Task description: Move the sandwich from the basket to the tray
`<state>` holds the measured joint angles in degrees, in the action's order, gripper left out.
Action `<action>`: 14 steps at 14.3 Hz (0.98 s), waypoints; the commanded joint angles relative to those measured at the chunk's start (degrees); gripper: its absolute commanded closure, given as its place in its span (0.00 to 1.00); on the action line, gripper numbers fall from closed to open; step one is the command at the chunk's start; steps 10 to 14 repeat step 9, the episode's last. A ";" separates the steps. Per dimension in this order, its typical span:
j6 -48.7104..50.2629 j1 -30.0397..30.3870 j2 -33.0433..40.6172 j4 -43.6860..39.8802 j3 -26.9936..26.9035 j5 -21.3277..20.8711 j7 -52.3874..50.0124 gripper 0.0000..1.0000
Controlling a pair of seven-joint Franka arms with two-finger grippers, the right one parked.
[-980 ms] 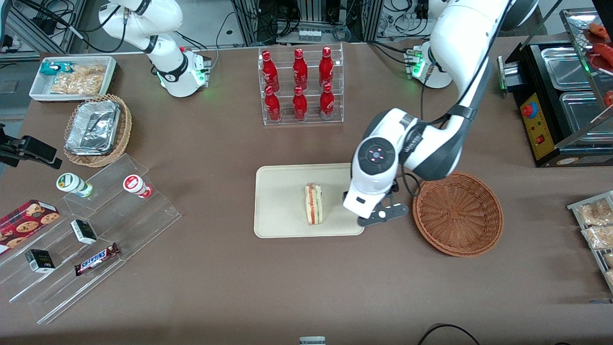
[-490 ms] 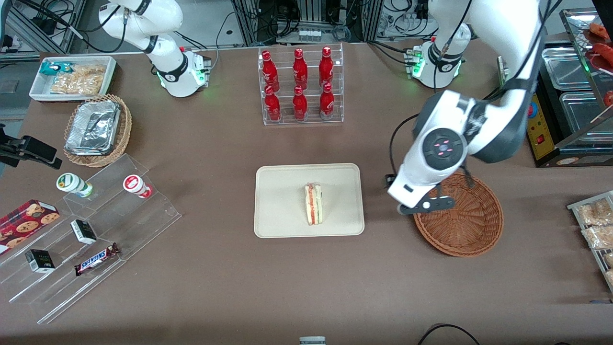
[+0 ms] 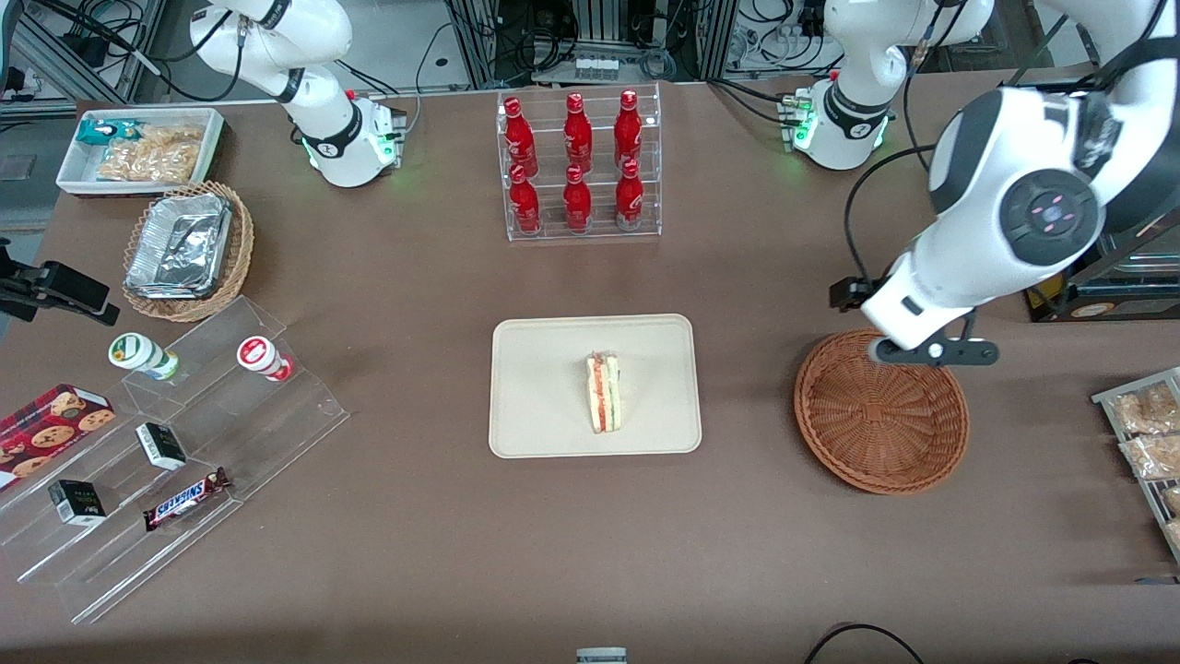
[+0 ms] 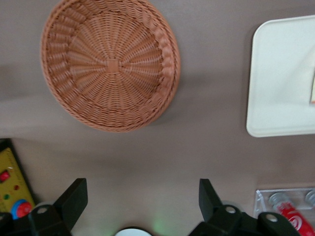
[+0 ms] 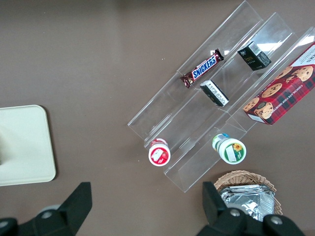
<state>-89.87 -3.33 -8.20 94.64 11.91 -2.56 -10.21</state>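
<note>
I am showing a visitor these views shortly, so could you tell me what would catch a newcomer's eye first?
Probably the sandwich lying alone on the cream tray mid-table, its red and green filling showing. Next, the empty reddish-brown basket toward the working arm's end, with the open gripper raised above the table beside it. Farther from the front camera, red bottles fill a clear rack.

The front camera is facing me from high above the brown table (image 3: 415, 572), taking in its whole spread. My own wrist camera is looking straight down past my gripper (image 4: 142, 204), its fingers spread wide, from well above the round reddish-brown wicker basket (image 4: 110, 64) and the cream rectangular tray (image 4: 280, 83). The parked arm's wrist camera is staring down at a clear acrylic stepped stand (image 5: 216, 98), catching the same tray's corner (image 5: 24, 147).
</note>
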 commanded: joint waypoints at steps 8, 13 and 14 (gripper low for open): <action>1.46 6.58 10.92 1.70 -3.82 1.59 10.39 0.00; 1.37 6.58 10.92 1.69 -4.34 3.34 10.39 0.00; 1.37 6.58 10.92 1.69 -4.34 3.34 10.39 0.00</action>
